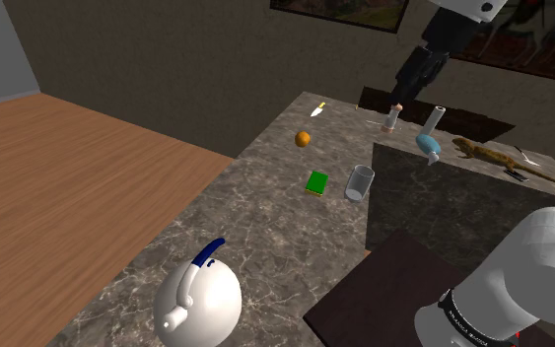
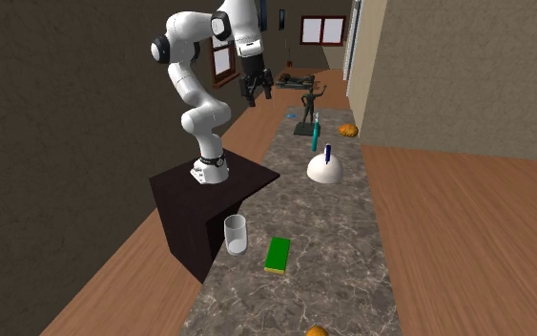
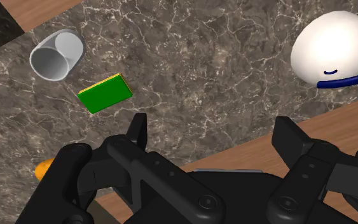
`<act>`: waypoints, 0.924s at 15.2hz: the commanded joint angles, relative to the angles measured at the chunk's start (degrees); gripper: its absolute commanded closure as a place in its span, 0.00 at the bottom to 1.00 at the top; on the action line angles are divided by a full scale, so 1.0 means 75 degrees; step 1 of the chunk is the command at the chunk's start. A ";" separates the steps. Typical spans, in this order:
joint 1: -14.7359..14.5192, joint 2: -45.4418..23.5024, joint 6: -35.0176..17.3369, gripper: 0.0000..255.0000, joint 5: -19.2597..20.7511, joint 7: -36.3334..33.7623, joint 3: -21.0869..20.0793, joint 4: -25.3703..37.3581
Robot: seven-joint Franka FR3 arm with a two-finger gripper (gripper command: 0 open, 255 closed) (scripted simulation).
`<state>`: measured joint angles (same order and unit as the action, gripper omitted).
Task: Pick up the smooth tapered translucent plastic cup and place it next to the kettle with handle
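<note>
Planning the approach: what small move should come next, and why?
Probably swing the pincer over toward the cup and begin lowering. The pincer is open, empty and high above the counter, while the cup stands upright beside the green block, well apart from the kettle.

Bare marble counter is lying open for you between the cup and the kettle. A green block is sitting just beside the cup, and the dark stand is flanking the cup's other side.
</note>
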<state>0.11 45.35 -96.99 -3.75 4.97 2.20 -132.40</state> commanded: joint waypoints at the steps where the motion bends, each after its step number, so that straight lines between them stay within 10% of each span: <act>1: 0.0000 0.0000 0.0000 0.00 0.0000 0.0000 0.0000 0.0000; 14: 0.0508 -0.1505 -0.2502 0.00 0.0838 0.1335 0.1172 -0.1355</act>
<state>3.75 35.30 -113.96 2.19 14.42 10.47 -141.92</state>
